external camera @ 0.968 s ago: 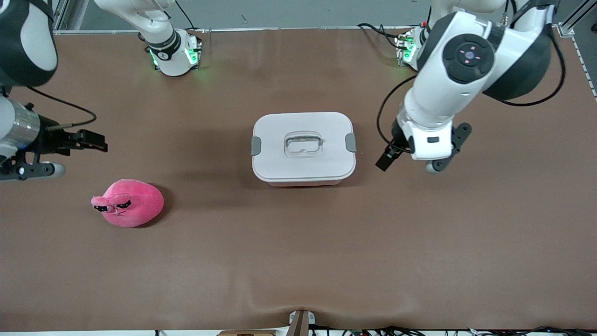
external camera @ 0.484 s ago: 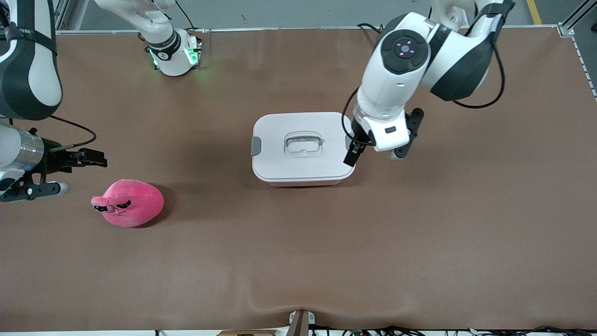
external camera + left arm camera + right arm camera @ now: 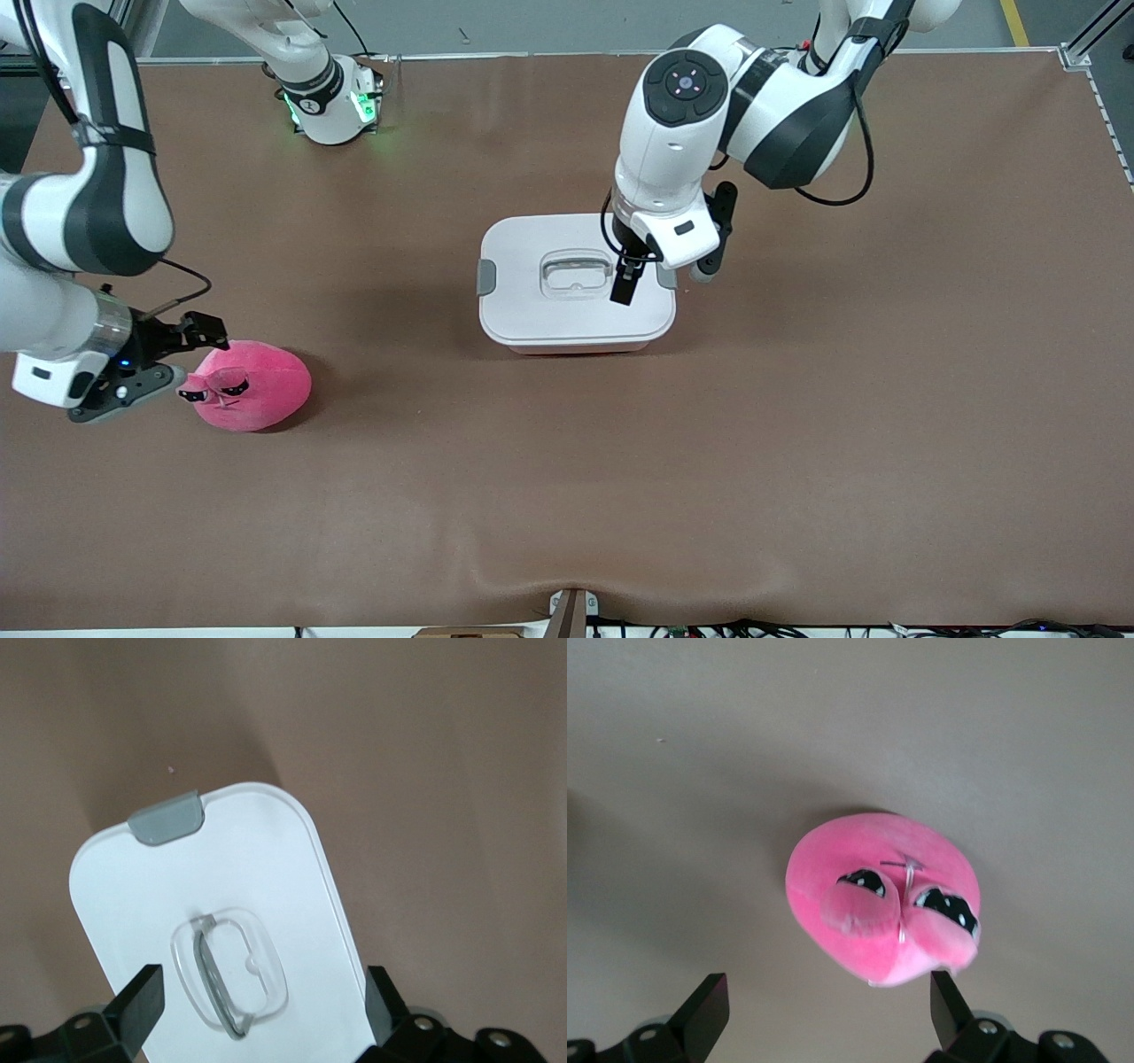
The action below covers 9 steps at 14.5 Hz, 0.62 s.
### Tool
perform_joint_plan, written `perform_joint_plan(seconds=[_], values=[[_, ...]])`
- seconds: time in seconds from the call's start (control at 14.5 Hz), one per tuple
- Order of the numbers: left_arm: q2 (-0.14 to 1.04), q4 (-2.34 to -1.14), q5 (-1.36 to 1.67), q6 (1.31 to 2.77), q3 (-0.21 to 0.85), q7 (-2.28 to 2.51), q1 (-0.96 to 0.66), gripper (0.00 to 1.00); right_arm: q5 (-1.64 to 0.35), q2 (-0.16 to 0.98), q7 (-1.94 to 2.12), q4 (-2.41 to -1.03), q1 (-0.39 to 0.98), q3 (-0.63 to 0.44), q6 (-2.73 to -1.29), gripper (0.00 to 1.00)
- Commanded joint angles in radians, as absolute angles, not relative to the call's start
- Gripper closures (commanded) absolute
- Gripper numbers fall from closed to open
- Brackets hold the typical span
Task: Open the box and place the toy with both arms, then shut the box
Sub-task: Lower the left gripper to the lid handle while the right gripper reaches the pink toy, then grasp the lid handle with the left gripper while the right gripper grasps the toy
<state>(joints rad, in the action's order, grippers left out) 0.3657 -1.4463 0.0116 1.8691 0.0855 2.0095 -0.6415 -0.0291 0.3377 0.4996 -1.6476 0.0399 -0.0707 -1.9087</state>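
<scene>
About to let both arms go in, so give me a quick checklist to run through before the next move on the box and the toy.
1. Left end effector over the box lid near the handle: ok.
2. Left fingers spread: ok.
3. Lid on, visible grey clip seated: ok.
4. Clip at the left arm's end hidden by the arm: cannot tell.
5. Right end effector open beside the toy, not gripping: ok.
6. Fingers bracketing the toy: not ok.
</scene>
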Motion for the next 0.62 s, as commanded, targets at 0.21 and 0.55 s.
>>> perform_joint_plan(seconds=[0.21,0.55], values=[[0.403,-1.439,0.006,1.933,0.080,2.215,-0.705,0.00,0.026,0.307,0.535,-1.819,0.060,-0.064,-2.116,0.00],[0.468,-1.451,-0.006,1.950,0.078,2.357,-0.761,0.00,0.071,0.310,0.535,-1.873,0.069,-0.064,-2.194,0.00]])
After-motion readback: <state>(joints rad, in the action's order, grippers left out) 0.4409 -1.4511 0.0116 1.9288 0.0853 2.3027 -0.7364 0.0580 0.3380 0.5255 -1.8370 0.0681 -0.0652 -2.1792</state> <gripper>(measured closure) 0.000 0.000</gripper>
